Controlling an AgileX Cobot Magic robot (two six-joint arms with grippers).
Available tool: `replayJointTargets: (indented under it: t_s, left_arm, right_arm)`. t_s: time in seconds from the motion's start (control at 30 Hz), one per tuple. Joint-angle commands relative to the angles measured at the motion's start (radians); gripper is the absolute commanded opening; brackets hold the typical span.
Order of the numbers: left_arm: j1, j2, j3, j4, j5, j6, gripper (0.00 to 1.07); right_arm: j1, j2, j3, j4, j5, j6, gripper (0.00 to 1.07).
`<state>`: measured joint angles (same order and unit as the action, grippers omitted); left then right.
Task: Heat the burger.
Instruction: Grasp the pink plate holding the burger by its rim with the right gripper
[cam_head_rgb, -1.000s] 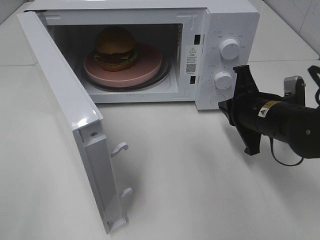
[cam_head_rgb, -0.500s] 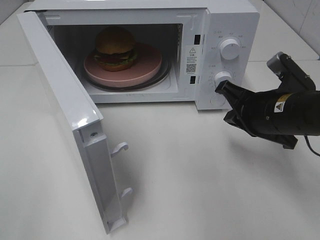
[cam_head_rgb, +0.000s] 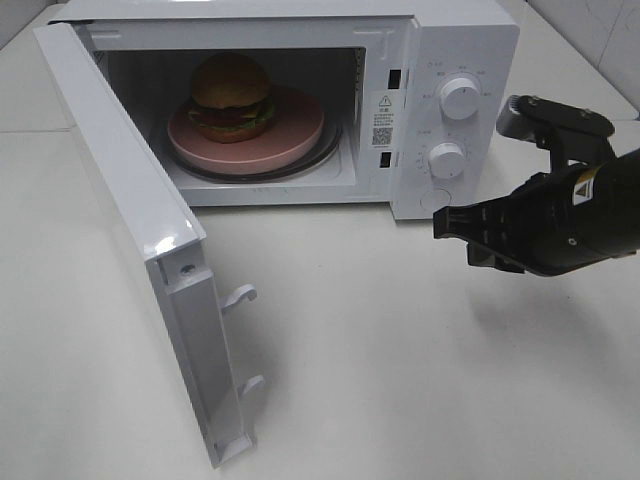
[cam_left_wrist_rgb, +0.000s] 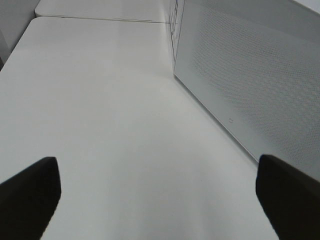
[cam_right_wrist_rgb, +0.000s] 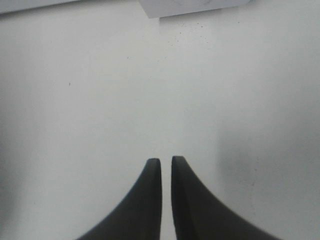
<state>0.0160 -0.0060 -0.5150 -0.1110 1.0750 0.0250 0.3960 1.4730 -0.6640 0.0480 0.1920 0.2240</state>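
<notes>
The burger (cam_head_rgb: 232, 96), with its glossy brown bun, sits on a pink round plate (cam_head_rgb: 296, 128) inside the white microwave (cam_head_rgb: 455, 40), whose door (cam_head_rgb: 130, 215) stands wide open to the left. My right gripper (cam_head_rgb: 440, 222) hovers over the table just in front of the control panel, below the lower knob (cam_head_rgb: 446, 160) and apart from it. In the right wrist view the right gripper (cam_right_wrist_rgb: 166, 161) is shut, fingers almost touching with nothing between them. My left gripper (cam_left_wrist_rgb: 156, 159) is open and empty over bare table; the exterior view does not show it.
The upper knob (cam_head_rgb: 460, 97) sits above the lower one on the panel. Two door latch hooks (cam_head_rgb: 240, 296) stick out from the open door's edge. In the left wrist view a white perforated microwave panel (cam_left_wrist_rgb: 250, 75) stands close on one side.
My right gripper, which was at the lower knob half a second ago, has drawn back and down from it and turned. The burger, plate and door have not moved.
</notes>
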Motion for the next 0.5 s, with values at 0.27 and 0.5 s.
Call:
replayJointTargets:
  t_s: [0.27,0.5]
  left_arm:
    - [0.002,-0.012,0.001,-0.002,-0.008,0.001,0.98]
    - [0.002,-0.012,0.001,-0.002,-0.008,0.001,0.98]
  right_arm:
    - [-0.001,-0.008,-0.138,-0.119,0.260,-0.563,0.09]
    - [-0.001,-0.008,-0.147,-0.216,0.302,-1.070,0.22]
